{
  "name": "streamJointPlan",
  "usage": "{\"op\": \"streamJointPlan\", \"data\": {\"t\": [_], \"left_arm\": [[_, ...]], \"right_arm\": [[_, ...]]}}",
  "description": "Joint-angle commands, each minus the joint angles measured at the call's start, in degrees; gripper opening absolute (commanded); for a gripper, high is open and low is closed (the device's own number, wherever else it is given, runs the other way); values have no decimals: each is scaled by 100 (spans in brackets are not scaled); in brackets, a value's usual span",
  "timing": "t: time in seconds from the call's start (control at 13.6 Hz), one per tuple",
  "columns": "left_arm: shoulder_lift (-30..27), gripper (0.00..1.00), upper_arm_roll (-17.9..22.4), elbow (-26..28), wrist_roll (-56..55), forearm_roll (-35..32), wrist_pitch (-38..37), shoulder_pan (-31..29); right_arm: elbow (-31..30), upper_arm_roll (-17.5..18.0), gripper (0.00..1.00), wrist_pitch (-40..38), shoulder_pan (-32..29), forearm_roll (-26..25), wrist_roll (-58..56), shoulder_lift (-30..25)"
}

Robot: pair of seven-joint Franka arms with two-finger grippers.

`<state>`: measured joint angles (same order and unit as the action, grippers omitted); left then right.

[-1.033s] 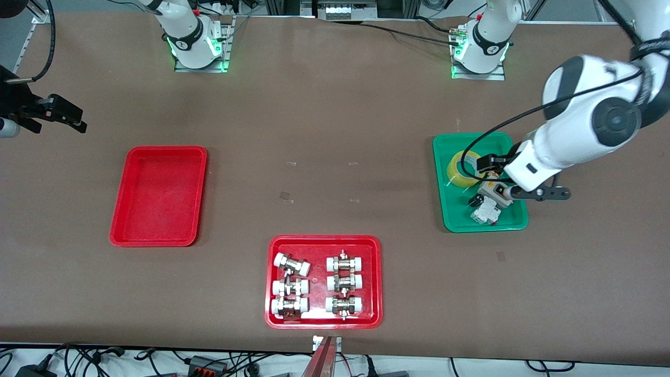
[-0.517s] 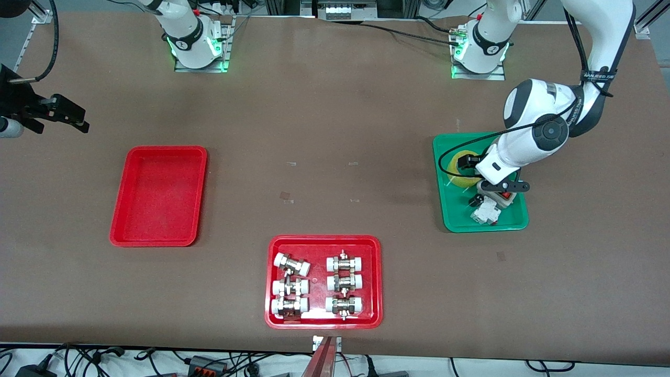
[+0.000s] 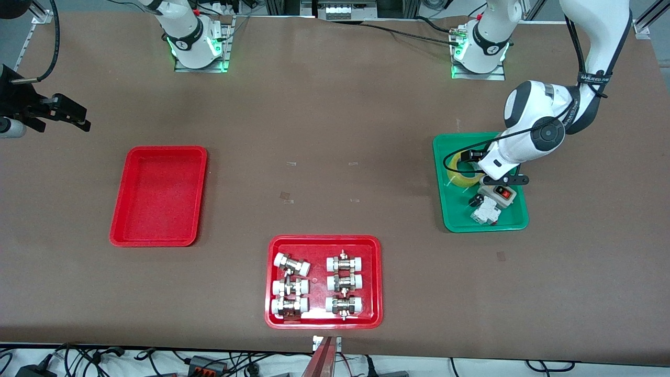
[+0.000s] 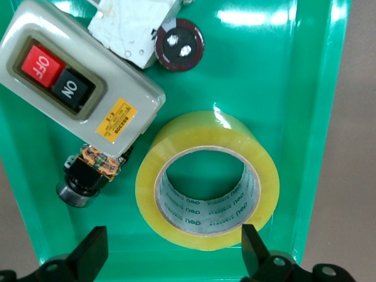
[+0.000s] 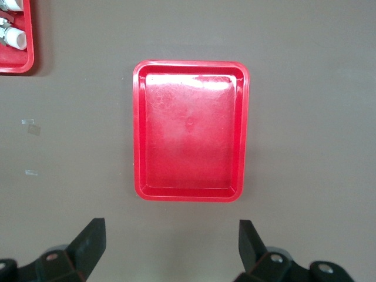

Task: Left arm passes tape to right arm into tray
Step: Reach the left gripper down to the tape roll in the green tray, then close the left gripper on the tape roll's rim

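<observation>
- Left pincer (image 4: 170, 252): over the green tray (image 3: 453, 217), fingers spread wide, nothing held; one finger stands just outside the tape (image 4: 205, 179), the other wide of it.
- Tape: lies flat in the green tray at the left arm's end of the surface (image 3: 335, 104), beside a grey ON/OFF switch box (image 4: 76, 88).
- Right pincer (image 5: 170, 247): fully open and empty, waiting above the surface near the plain red tray (image 5: 191, 132).
- Second red tray (image 3: 374, 277): holds pipe fittings, nearest the front camera.
</observation>
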<state>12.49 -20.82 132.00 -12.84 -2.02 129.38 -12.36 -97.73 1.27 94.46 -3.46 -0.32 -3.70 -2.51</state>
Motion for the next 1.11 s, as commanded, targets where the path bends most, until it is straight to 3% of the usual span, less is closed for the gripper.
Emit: {"op": "streamJointPlan", "data": {"t": [0.0,0.74,1.03], "left_arm": [[78,100,-10,80,-113,-123,271,-47],[430,99,34,80,-122,-123,729,-240],[447,68,34,107,-131,-149,764,-240]], "right_arm": [[-35,-13,100,-50,3,-21,-25,-39],[-35,-13,100,-120,3,-3,-16,-39],[-35,-13,100,-120,3,-3,-16,-30]]}}
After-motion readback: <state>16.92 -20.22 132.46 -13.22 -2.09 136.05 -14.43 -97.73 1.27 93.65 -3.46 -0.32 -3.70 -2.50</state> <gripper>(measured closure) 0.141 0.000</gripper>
